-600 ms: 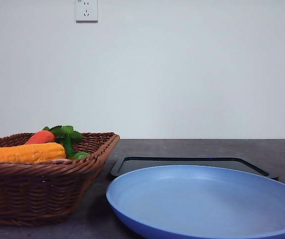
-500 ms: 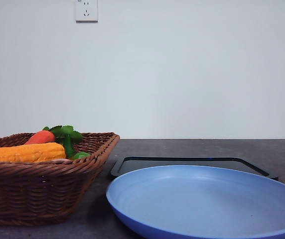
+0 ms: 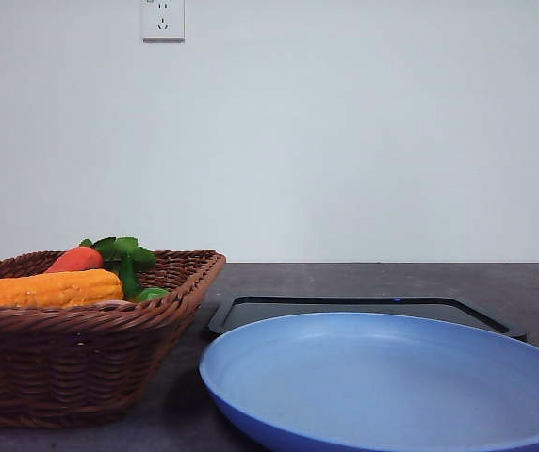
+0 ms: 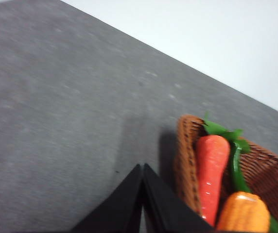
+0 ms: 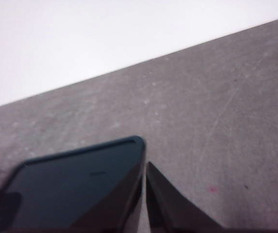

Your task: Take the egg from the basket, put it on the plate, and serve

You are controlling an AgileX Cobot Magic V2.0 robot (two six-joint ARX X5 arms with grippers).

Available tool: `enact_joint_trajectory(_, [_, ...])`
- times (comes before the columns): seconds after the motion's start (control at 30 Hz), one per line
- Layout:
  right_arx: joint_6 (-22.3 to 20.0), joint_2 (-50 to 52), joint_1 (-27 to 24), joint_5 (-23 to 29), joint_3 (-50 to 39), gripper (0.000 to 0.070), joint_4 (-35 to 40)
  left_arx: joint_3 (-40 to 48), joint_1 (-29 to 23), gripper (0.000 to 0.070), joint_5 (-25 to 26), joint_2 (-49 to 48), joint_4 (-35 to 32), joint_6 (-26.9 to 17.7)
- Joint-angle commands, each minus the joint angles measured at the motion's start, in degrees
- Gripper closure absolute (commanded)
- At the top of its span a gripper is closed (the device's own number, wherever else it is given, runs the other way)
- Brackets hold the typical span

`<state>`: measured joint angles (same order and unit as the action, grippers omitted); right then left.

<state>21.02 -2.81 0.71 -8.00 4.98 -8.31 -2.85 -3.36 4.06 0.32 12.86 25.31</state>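
Left gripper (image 4: 142, 171): black fingers pressed together, tips meeting in a point, nothing held between them. It hangs over the grey speckled tabletop (image 4: 56, 121), just beside one corner of the large brown woven wicker basket (image 4: 186, 160). In the left wrist view the basket corner holds a red-orange carrot (image 4: 211, 170) with green leaves (image 4: 224, 132) lying against the wicker wall, and the rounded end of an orange ridged corn cob (image 4: 243, 213) next to it.

Right gripper (image 5: 145, 167): black fingers also closed against each other, only a thin seam between them, holding nothing. It is above the tabletop at the rounded corner of the flat black rectangular tray (image 5: 76, 179).

Front view: basket (image 3: 81, 363) at left on the table, flared sides, braided rim. Corn cob (image 3: 48, 288) lies along the near side; carrot (image 3: 75, 259) and leaves (image 3: 119, 250) show above the rim behind it, plus a bit of something green (image 3: 152, 294) by the right wall. Wide round shallow light blue plate (image 3: 392, 386) sits in the foreground right of the basket, near it but apart, its bowl bare. Tray (image 3: 364, 309) lies just behind the plate. White wall behind, with a white wall socket (image 3: 163, 19) high at left.

Small reddish-brown egg: cannot be made out; the basket's floor is hidden behind its near wall and the vegetables.
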Motion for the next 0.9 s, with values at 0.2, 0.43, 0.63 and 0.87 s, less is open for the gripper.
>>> enact_joint_trajectory(0.2, [1.02, -3.22, 0.07, -1.02, 7.74, 0.0700, -5.81, -5.12, -0.11, 0.0700, 4.09, 5.32, 0.13, 1.20])
enact_joint_trajectory(0.43, [-1.85, -12.41, 0.07, -2.72, 15.99, 0.0700, -9.26, -13.03, 0.00, 0.0700, 8.06, 16.08, -0.61, -0.30])
enact_joint_trajectory(0.63, [-3.85, -23.13, 0.07, -7.66, 22.96, 0.0700, -12.18, -21.30, 0.18, 0.0700, 16.42, 27.34, 1.06, -4.45])
enact_joint_trajectory(0.87, [-7.17, -36.00, 0.07, -15.49, 29.69, 0.0700, -19.30, -30.85, 4.07, 0.0700, 26.28, 41.67, 8.32, -10.28])
